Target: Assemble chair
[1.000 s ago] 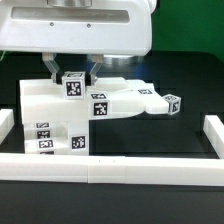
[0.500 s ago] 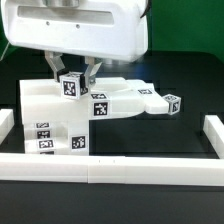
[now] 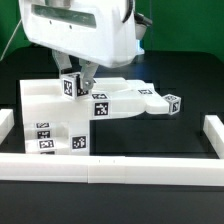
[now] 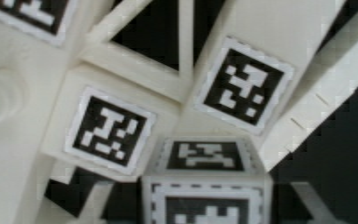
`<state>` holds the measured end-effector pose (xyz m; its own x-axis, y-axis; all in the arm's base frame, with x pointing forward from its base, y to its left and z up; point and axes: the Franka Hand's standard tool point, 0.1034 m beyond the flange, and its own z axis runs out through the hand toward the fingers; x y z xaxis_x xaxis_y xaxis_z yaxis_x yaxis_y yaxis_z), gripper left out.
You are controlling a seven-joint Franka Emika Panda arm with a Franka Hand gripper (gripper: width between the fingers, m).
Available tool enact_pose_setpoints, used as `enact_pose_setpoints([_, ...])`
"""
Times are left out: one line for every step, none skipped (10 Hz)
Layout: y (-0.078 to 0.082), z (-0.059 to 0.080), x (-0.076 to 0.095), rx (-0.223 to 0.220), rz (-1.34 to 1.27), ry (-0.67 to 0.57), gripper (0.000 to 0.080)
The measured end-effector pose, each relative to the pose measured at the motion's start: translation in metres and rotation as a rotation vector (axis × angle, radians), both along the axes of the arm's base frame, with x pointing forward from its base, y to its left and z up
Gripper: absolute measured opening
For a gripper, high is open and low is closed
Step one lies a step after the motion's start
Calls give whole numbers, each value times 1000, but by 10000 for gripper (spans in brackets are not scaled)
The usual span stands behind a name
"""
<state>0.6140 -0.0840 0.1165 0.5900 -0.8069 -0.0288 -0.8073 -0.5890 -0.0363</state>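
Note:
The chair (image 3: pixel 45 105) stands as a white blocky assembly in the exterior view's left half, with tag markers on its front. A flat panel (image 3: pixel 135 97) reaches to the right and ends in a tagged cube (image 3: pixel 172 103). A square white leg (image 3: pixel 70 86) with a tag stands upright on top of the assembly. My gripper (image 3: pixel 71 80) is shut on it from above, and one grey finger (image 3: pixel 88 72) shows beside it. In the wrist view the leg's tagged end (image 4: pixel 202 195) sits between the jaws, with the chair's tagged panels (image 4: pixel 114 125) beyond.
Long plain white border rails run along the front (image 3: pixel 110 166), the exterior view's right (image 3: pixel 212 130) and left (image 3: pixel 5 125). The large white robot housing (image 3: pixel 80 30) hangs over the chair.
The robot housing has swung toward the exterior view's left and tilted, turning the gripper about the leg. The leg has stayed in almost the same place on the chair.

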Motion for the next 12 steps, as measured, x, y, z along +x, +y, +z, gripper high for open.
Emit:
enact_pose_setpoints([0, 0, 0, 20, -105, -2, 284])
enact_pose_setpoints([0, 0, 0, 36, -210, -3, 284])
enact_pose_setpoints([0, 0, 0, 37, -273, 1, 284])
enact_pose_setpoints([0, 0, 0, 38, -324, 4, 284])
enact_pose_setpoints([0, 0, 1, 38, -370, 6, 284])
enact_pose_setpoints([1, 0, 2, 37, -427, 1, 284])
enact_pose_setpoints([1, 0, 2, 35, -393, -1, 284])
enact_pose_setpoints([1, 0, 2, 35, -369, -2, 378])
enact_pose_setpoints([1, -1, 2, 35, -369, -1, 515])
enact_pose_setpoints([2, 1, 3, 16, -279, -2, 515])
enact_pose_setpoints([4, 2, 5, 4, -184, -7, 621])
enact_pose_setpoints([2, 2, 4, 3, -108, -11, 641])
